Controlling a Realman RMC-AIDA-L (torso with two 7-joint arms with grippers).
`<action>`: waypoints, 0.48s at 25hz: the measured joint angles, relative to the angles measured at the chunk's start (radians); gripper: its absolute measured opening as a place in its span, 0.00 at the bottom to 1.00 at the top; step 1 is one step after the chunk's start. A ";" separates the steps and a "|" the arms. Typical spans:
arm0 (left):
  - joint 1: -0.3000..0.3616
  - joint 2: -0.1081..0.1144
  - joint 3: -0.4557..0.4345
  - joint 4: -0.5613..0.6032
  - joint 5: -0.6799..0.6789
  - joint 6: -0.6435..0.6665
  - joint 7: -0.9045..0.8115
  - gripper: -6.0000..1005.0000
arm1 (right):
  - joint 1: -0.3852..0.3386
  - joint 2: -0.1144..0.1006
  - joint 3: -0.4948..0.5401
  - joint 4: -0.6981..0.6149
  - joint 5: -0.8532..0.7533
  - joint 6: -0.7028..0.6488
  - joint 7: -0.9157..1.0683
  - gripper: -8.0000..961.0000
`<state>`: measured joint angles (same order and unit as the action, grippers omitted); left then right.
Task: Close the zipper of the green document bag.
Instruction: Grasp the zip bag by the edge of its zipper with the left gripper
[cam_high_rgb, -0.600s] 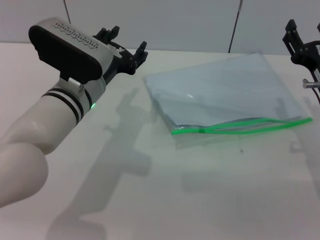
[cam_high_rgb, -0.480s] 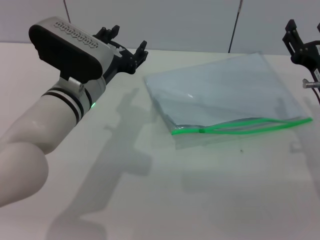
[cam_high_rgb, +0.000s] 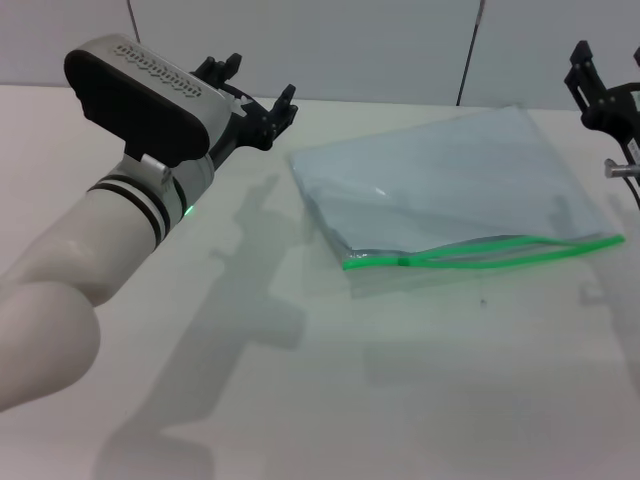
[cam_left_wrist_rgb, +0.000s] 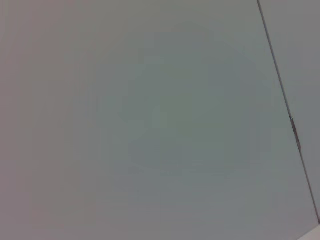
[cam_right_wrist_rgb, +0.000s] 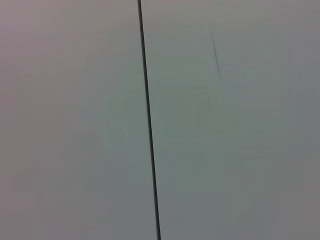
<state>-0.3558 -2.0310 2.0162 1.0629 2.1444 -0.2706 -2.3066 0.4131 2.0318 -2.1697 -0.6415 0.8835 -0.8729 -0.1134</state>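
The green document bag (cam_high_rgb: 450, 185) lies flat on the white table (cam_high_rgb: 300, 400) at the right of centre in the head view, a translucent pale blue-grey pouch. Its bright green zipper (cam_high_rgb: 480, 250) runs along the near edge, the two strips parted over most of the length, with a small slider (cam_high_rgb: 403, 261) near the left end. My left gripper (cam_high_rgb: 255, 92) hovers open above the table, left of the bag's far left corner. My right gripper (cam_high_rgb: 592, 80) shows only partly at the right edge, raised beyond the bag. Both wrist views show only a blank wall.
A grey panelled wall (cam_high_rgb: 350, 40) stands behind the table. The left arm's shadow (cam_high_rgb: 240, 290) falls across the table to the left of the bag.
The left arm has shifted very slightly to the right. The bag and the right arm have not moved.
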 joint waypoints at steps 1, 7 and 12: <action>0.000 0.000 0.000 0.000 0.000 0.000 0.000 0.73 | 0.001 0.000 0.000 0.000 0.000 0.000 0.000 0.79; 0.000 0.000 0.001 0.000 -0.001 -0.002 0.000 0.73 | 0.002 0.001 0.000 0.000 0.000 0.000 0.000 0.79; 0.000 0.000 0.001 0.000 -0.012 -0.003 -0.001 0.73 | 0.004 0.001 0.001 0.002 0.000 0.003 0.000 0.79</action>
<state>-0.3559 -2.0310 2.0172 1.0627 2.1322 -0.2738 -2.3071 0.4171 2.0325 -2.1689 -0.6394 0.8835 -0.8700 -0.1134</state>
